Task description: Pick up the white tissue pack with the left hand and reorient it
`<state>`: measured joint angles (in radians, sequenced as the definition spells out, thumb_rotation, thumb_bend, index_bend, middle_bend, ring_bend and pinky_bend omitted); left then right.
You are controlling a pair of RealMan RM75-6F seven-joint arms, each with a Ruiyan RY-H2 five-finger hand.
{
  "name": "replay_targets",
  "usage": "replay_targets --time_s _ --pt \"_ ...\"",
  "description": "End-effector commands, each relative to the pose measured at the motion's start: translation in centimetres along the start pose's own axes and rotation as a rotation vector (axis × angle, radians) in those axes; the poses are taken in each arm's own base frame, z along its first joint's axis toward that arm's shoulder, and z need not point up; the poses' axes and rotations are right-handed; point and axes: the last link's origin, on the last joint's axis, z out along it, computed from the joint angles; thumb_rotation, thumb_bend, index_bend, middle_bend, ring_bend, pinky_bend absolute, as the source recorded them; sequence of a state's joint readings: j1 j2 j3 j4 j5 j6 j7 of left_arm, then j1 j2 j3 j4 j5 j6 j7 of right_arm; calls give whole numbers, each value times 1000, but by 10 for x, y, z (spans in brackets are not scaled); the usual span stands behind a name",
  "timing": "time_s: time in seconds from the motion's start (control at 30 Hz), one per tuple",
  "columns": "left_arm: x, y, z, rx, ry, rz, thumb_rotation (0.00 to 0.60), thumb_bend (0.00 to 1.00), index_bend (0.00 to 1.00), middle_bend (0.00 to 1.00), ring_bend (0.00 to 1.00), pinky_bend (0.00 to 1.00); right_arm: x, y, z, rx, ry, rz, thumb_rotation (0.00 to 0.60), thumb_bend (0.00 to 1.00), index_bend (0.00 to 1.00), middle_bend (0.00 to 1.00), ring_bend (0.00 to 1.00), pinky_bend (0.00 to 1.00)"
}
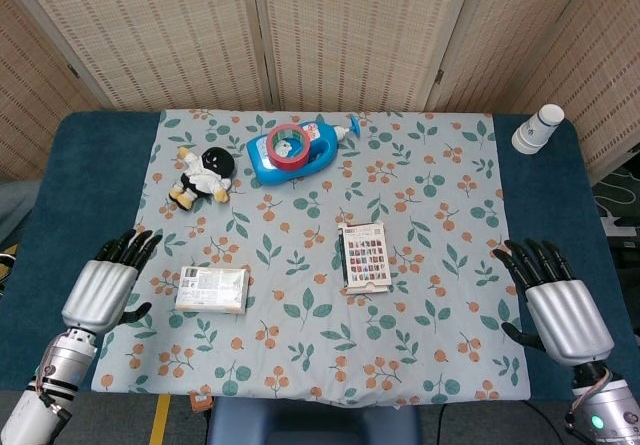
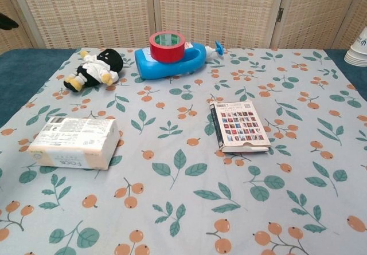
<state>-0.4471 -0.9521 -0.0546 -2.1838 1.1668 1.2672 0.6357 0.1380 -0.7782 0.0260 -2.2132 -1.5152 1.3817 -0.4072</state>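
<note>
The white tissue pack [image 1: 212,289] lies flat on the floral cloth at the front left, printed face up; the chest view shows the tissue pack [image 2: 74,142] at its left side. My left hand [image 1: 103,291] hovers just left of the pack, fingers spread and empty, not touching it. A dark fingertip [image 2: 7,21] of it pokes in at the chest view's upper left edge. My right hand [image 1: 560,305] stays open over the blue table at the front right, far from the pack.
A small book [image 1: 364,257] lies at the cloth's middle. A blue bottle [image 1: 300,149] with a red tape roll [image 1: 288,144] on it lies at the back, a doll [image 1: 205,174] to its left. A white cup stack [image 1: 538,128] stands at the back right.
</note>
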Motion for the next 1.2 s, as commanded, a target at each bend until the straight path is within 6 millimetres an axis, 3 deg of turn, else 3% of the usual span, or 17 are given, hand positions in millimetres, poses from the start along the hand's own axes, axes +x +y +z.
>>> replay_targets --time_s 0.03,0.33,0.77,0.93,1.2 --pt "-5 11 -4 -31 -81 -39 600 196 0 38 0 149 2 0 -1 1 5 4 600 115 130 59 0 43" --pt "-18 49 13 -120 -141 12 600 195 0 37 0 151 6 1 -2 5 12 22 600 115 130 60 0 43" --pt "-22 118 42 28 -232 88 600 191 0 27 0 112 13 3 -4 7 42 26 600 114 130 60 0 43" --pt "-36 132 53 97 -220 219 600 190 0 40 0 115 16 3 -5 6 50 32 600 115 130 60 0 43" --pt "-48 159 57 112 -280 238 600 192 0 41 0 115 15 4 -5 4 42 34 600 115 130 60 0 43"
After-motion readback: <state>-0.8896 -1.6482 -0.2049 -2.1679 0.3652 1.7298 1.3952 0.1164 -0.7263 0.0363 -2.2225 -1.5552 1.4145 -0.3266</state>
